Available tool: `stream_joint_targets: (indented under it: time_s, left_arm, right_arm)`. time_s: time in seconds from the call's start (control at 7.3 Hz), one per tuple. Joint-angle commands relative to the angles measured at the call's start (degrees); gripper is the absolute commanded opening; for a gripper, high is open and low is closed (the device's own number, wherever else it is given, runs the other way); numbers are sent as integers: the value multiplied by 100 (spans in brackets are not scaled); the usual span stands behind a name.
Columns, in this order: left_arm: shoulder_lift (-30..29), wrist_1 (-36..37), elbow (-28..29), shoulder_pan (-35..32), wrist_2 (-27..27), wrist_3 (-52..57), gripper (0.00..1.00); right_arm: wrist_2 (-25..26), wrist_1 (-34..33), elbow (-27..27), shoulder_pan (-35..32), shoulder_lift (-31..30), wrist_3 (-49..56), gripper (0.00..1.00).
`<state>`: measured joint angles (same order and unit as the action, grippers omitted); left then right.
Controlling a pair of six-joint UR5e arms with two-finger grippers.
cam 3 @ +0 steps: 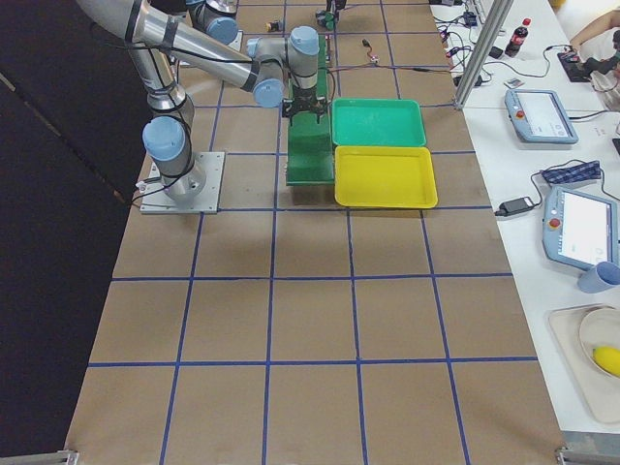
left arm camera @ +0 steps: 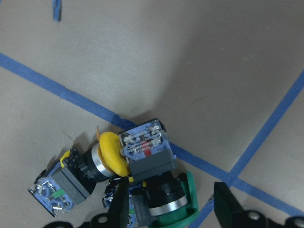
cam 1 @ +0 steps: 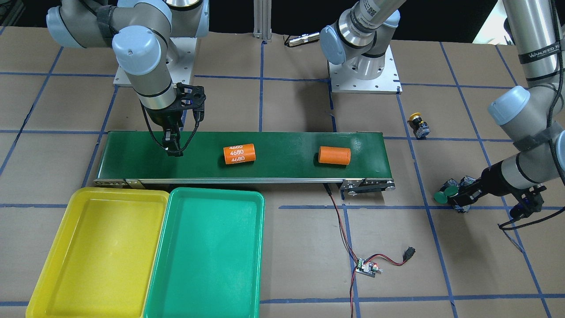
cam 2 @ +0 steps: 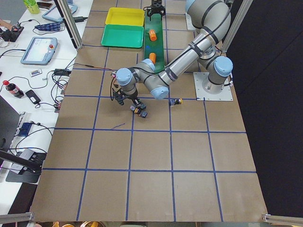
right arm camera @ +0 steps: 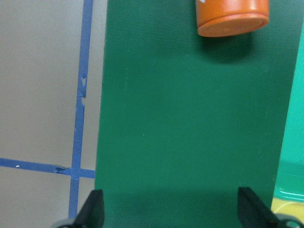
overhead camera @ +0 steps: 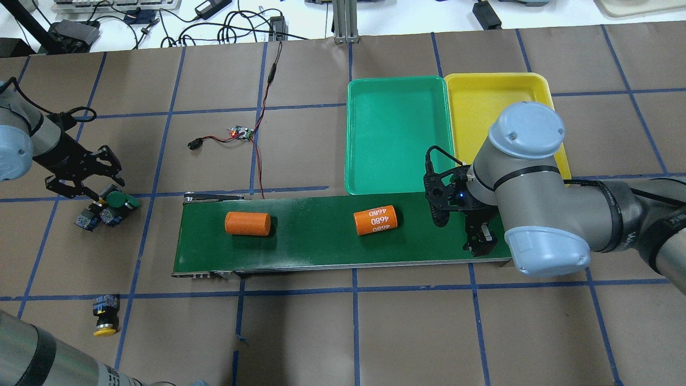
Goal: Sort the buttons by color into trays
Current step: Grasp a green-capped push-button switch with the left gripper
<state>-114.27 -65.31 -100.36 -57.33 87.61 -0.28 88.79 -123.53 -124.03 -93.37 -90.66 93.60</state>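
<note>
The tabletop (cam 1: 300, 274) is brown, gridded with blue tape lines. The conveyor belt (cam 1: 282, 145) is dark green. On it lie a plain orange cylinder (cam 1: 334, 155) and a second orange cylinder (cam 1: 239, 154) lettered 4680 in white. Beside the belt are a bright yellow tray (cam 1: 101, 247) and a teal-green tray (cam 1: 207, 247). Past the belt's end are green-capped buttons (cam 1: 445, 194) and a yellow-capped button (cam 1: 417, 119) with black-grey bodies.

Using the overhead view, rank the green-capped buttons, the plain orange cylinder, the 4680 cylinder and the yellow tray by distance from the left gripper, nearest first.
1. green-capped buttons, right at the left gripper.
2. plain orange cylinder, on the belt's left end.
3. 4680 cylinder, mid-belt.
4. yellow tray, far right.
</note>
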Motion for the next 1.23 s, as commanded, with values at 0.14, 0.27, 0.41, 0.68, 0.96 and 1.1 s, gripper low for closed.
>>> stream_joint_targets:
  time_s: [0.14, 0.27, 0.41, 0.68, 0.96, 1.1]
  left_arm:
    - [-8, -25, -220, 11, -7, -156, 67]
    - [-8, 18, -255, 11, -7, -191, 57]
    - [-8, 19, -238, 11, 19, -192, 20]
    - [18, 10, -168, 11, 55, -139, 0]
    - [193, -77, -116, -6, 63, -121, 0]
    - [264, -78, -98, -6, 185, -113, 0]
  right_arm:
    - [77, -49, 10, -14, 65, 0, 100]
    - [77, -57, 19, -5, 92, 0, 100]
    - [86, -57, 19, -5, 92, 0, 100]
    - [279, -110, 19, 3, 110, -35, 100]
    - [297, -110, 19, 3, 127, -62, 100]
    - [289, -110, 10, 3, 136, -53, 100]
